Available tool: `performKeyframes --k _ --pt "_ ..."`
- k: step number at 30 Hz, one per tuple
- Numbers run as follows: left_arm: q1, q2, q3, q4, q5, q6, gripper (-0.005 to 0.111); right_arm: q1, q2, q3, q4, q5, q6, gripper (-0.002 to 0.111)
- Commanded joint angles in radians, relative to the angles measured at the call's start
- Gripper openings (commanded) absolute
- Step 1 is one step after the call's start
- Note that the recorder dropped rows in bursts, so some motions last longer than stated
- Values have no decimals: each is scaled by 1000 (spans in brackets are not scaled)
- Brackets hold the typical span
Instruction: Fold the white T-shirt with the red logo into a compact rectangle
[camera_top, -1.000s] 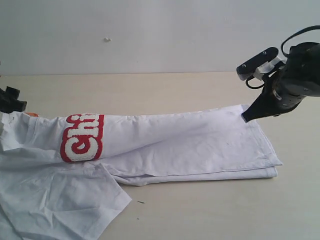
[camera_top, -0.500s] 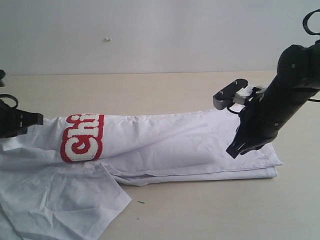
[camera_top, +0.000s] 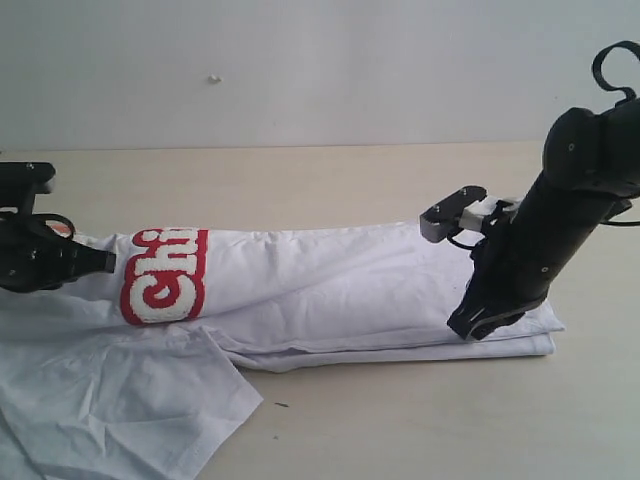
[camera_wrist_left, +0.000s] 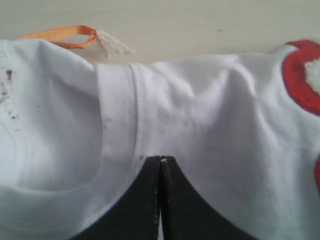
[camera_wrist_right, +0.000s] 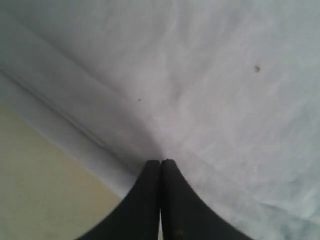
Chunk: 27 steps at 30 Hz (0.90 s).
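Note:
The white T-shirt (camera_top: 330, 280) lies in a long folded band across the table, with a sleeve (camera_top: 130, 400) spread at the front left. The red logo (camera_top: 165, 275) shows partly, wrapped over the fold near the left end. My left gripper (camera_top: 108, 262) is shut, tips resting at the ribbed collar (camera_wrist_left: 117, 100); the orange neck tag (camera_wrist_left: 65, 36) lies beyond it and the red logo (camera_wrist_left: 300, 75) to one side. My right gripper (camera_top: 465, 325) is shut and points down onto the hem end, near the folded edge (camera_wrist_right: 75, 115). No cloth shows between either pair of jaws.
The beige table (camera_top: 420, 420) stretches in front of and behind the shirt, with a pale wall (camera_top: 320, 70) at the back. A small dark speck (camera_top: 282, 404) lies on the table near the sleeve. Layered hem edges (camera_top: 530, 345) stick out at the right.
The right arm dropped from above the shirt's far right corner down onto the hem end. The left gripper moved right, in over the collar. The shirt has barely shifted.

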<state>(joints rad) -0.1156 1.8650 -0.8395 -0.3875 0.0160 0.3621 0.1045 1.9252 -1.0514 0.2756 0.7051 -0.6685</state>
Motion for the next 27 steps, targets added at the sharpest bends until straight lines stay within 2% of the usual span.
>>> performKeyframes --k 1,9,18,22,24,27 --pt "-3 64 -38 24 -72 4 0 0 42 -2 11 15 -12 0" --pt "24 124 -114 29 -165 4 0 0 79 -2 -17 100 -18 0" --pt "58 134 -211 34 -169 -1 1 0 81 -2 -125 276 29 0" --pt "58 83 -222 -11 -57 -53 9 0 77 -2 -130 251 45 0" --pt "46 46 -222 -53 67 -113 13 0 66 -2 -127 225 45 0" --pt "15 15 -222 -66 233 -97 13 0 48 -4 -121 188 45 0"
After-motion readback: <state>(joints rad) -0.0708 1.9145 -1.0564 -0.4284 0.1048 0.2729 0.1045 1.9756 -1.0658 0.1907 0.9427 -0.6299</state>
